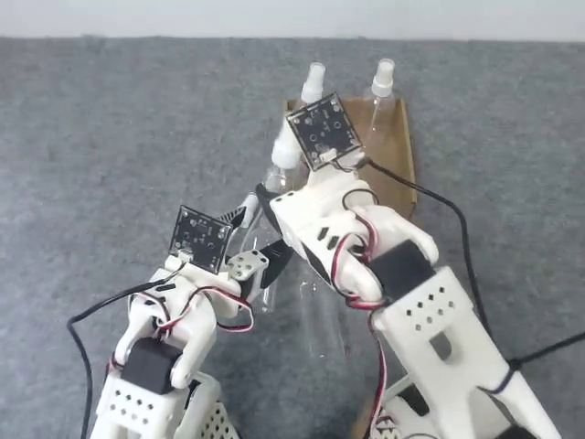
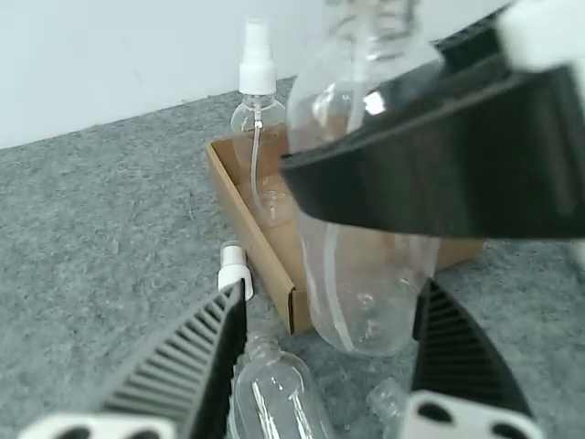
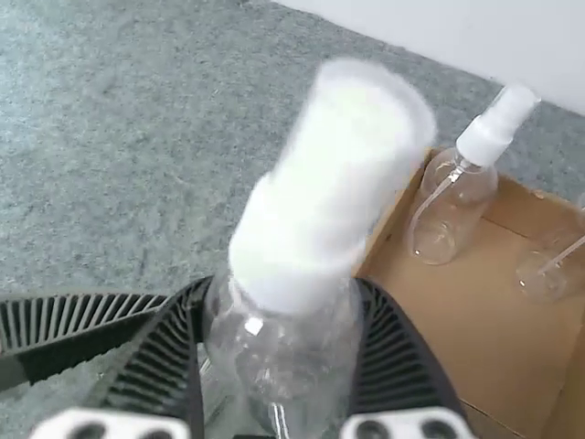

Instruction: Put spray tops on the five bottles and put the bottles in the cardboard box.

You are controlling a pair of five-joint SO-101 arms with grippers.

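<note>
The cardboard box [image 1: 395, 160] sits on grey carpet beyond both arms, and two capped bottles stand inside it, one [image 3: 452, 210] near its far corner and the other [image 3: 548, 265] further along the same end. Just outside the box, on the side facing the arms, the right gripper [image 3: 283, 320] is clamped around the shoulder of a clear bottle [image 2: 366, 293], with its black fingers pressed to either side of the glassy body. A white spray top [image 3: 329, 183] sits on that bottle's neck. The left gripper [image 2: 334, 293] is spread wide around the lower half of the same bottle, holding nothing; there is a clear gap on one side, and on the other side I cannot tell whether the finger touches. A loose spray top [image 2: 233, 267] lies on the carpet just beside the box's outer wall. Nearer the arms than the box lie an uncapped bottle [image 2: 274, 398] and the neck of another bottle [image 2: 388, 398]
</note>
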